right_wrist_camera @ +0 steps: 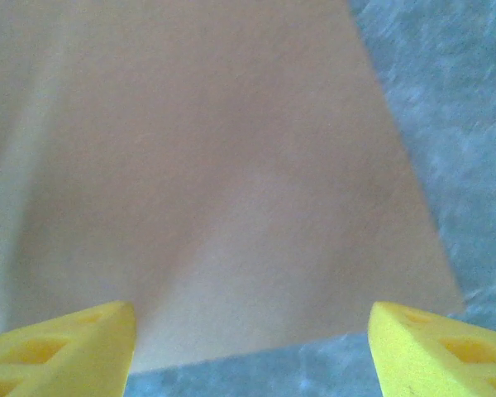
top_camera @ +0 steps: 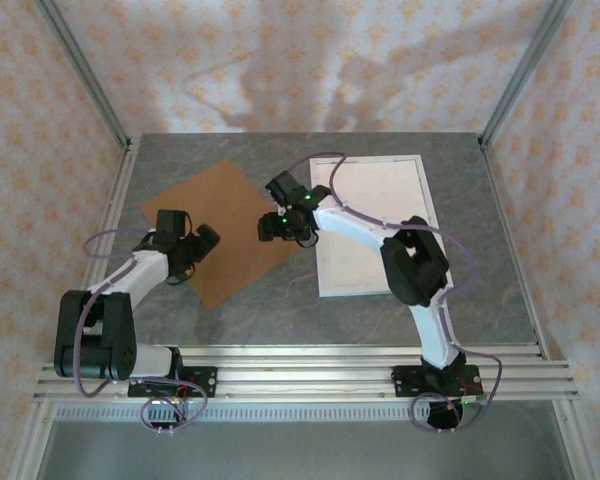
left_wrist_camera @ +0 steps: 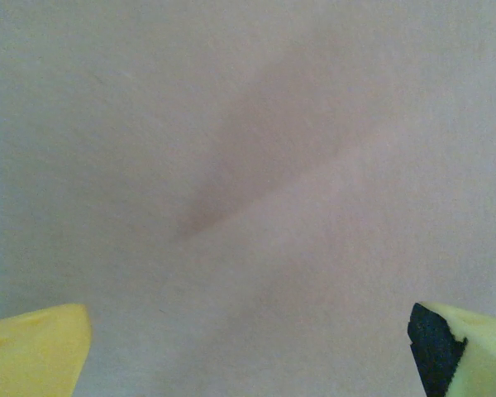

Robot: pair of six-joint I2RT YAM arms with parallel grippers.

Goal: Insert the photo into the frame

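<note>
The photo is in view. The frame (top_camera: 375, 225), a large pale rectangle with a thin white border, lies flat on the right half of the table. The photo, its plain brown side up (top_camera: 230, 210), lies turned like a diamond at left centre. My left gripper (top_camera: 195, 245) hovers over the photo's lower left part, open, with bare brown surface between its yellow fingers (left_wrist_camera: 33, 347). My right gripper (top_camera: 280, 225) is over the photo's right corner, next to the frame's left edge. It is open too, its fingers (right_wrist_camera: 430, 347) straddling the photo's edge (right_wrist_camera: 215, 165) with nothing gripped.
The grey stone-patterned table (top_camera: 480, 290) is bounded by aluminium rails at the near edge (top_camera: 300, 375) and upright posts at the back corners. Patterned cloth walls close the back and sides. Purple cables loop off both arms.
</note>
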